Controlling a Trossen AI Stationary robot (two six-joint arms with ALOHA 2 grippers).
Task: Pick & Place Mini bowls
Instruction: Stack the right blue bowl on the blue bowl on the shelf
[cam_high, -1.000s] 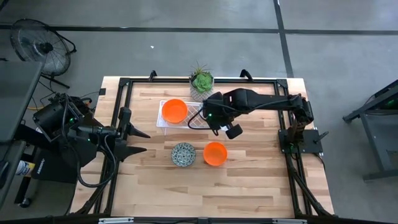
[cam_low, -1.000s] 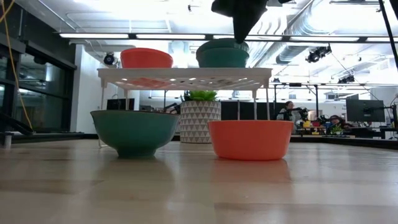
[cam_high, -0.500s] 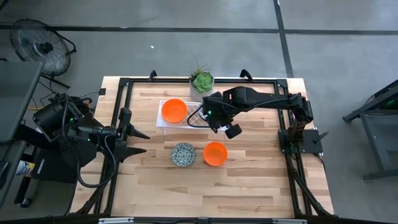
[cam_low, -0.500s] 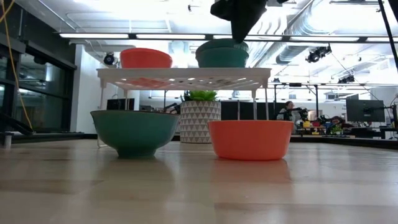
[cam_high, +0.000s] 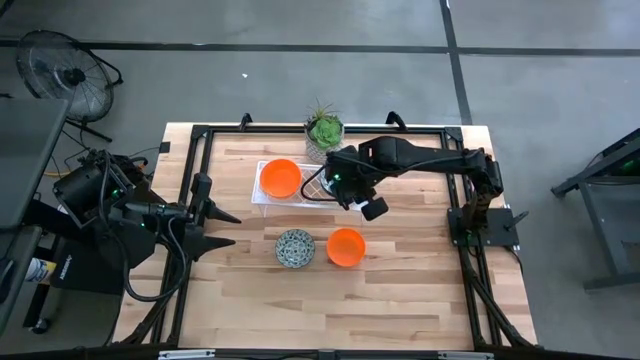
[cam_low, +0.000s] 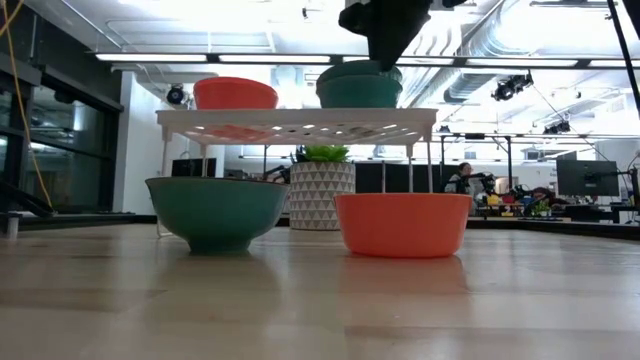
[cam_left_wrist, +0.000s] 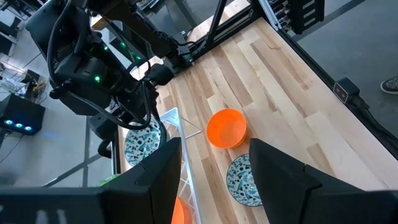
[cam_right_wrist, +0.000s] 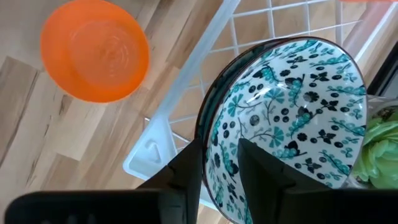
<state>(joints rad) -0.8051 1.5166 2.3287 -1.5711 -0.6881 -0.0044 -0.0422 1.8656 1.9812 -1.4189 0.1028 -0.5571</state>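
A white wire rack (cam_high: 262, 202) stands at the table's far middle. An orange mini bowl (cam_high: 281, 177) sits on its left part. On its right part sits a speckled mini bowl (cam_right_wrist: 286, 118), which seems nested in another. My right gripper (cam_right_wrist: 221, 177) points down over that bowl, open, with the bowl's rim between its fingers. On the table nearer me rest a speckled bowl (cam_high: 295, 247) and an orange bowl (cam_high: 346, 246). My left gripper (cam_high: 226, 227) waits open at the table's left. My right gripper comes from above with one finger (cam_right_wrist: 261, 177) inside the speckled bowl and the other outside, astride its rim (cam_right_wrist: 210, 152). The bowl sits upright on the rack. Whether either finger touches the rim, I cannot tell.
A small green plant in a white patterned pot (cam_high: 324, 130) stands just behind the rack. A black frame (cam_high: 200, 132) runs round the table's edge. Bare wood lies along the near side and to the right of the orange bowl.
My right gripper has opened above the speckled bowl on the rack; in the low view its tip now stands wider than before. The arm has stayed in place, and the bowl rests on the rack.
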